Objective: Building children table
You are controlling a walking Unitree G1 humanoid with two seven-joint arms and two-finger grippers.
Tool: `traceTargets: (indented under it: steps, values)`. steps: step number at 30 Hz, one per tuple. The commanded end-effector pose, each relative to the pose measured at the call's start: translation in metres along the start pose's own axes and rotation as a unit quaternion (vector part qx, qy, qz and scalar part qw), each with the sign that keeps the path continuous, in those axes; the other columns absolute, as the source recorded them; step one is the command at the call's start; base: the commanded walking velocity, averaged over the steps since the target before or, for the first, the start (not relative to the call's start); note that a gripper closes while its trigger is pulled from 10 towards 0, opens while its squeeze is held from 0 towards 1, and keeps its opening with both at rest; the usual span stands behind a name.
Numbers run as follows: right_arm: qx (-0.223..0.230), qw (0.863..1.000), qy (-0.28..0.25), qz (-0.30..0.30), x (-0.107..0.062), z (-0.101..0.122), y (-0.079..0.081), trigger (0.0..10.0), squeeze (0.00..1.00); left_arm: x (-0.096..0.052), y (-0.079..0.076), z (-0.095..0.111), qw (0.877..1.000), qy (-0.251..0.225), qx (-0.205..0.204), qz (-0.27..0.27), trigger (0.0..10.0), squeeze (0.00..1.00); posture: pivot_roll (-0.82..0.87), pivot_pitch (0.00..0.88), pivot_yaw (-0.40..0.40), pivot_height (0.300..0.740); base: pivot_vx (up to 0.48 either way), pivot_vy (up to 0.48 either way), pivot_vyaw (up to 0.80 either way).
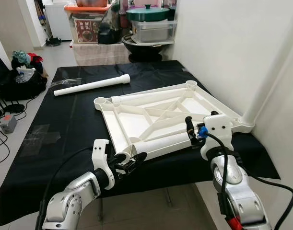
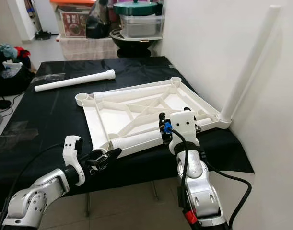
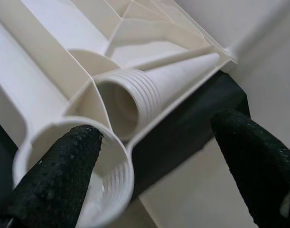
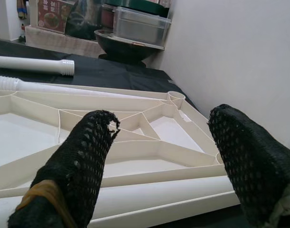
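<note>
Hovering w/ fingers apart, left gripper (image 1: pixel 132 162) & right gripper (image 1: pixel 194 130) are flanking leg (image 1: pixel 158 142) on top (image 1: pixel 136 122) near cloth's (image 1: pixel 55 143) front edge; probably light, stiff, slick plastic, best grabbed mid-tube.

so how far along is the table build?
One leg stands screwed into the upturned tabletop. Two legs lie inside it, and a fourth leg lies loose on the black cloth. The left gripper is open at the near corner socket; the right gripper is open over the near leg.
</note>
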State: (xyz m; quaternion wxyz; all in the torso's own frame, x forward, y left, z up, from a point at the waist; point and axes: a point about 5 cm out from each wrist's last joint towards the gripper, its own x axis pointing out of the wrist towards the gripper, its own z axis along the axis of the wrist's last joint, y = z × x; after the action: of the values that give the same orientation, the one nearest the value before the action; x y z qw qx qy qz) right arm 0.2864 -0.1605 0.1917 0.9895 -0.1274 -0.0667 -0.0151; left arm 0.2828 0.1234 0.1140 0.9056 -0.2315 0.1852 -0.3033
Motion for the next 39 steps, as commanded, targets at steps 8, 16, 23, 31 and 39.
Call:
traceTargets:
  steps: [8,16,23,31,39]
  values:
    - [-0.005,1.0,-0.008,-0.013,0.003,0.001,-0.004,10.0,0.0,0.01,-0.003,0.017,0.999,-0.014,-0.026,-0.032,10.0,0.0,0.01,0.0,-0.02,0.74,0.0,0.0,0.0]
    - [-0.008,1.0,-0.006,-0.009,0.003,-0.001,-0.002,10.0,0.0,0.018,-0.005,0.017,0.998,-0.011,-0.053,-0.038,10.0,0.0,0.0,0.0,-0.024,0.74,0.0,0.0,0.0]
    - [-0.012,1.0,-0.003,-0.008,0.004,-0.003,-0.002,10.0,0.0,0.031,-0.008,0.017,0.996,-0.004,-0.082,-0.045,10.0,0.0,-0.01,0.0,-0.021,0.74,0.0,0.0,0.0]
    - [-0.017,1.0,0.004,-0.01,0.002,-0.007,-0.004,10.0,0.0,0.047,-0.006,0.022,0.993,0.012,-0.114,-0.03,10.0,0.0,-0.03,0.0,-0.008,0.74,0.0,0.0,0.0]
    - [-0.019,1.0,0.005,-0.01,0.002,-0.008,-0.004,10.0,0.0,0.051,-0.004,0.023,0.992,0.019,-0.125,-0.017,10.0,0.0,-0.03,0.0,-0.007,0.74,0.0,0.0,0.0]
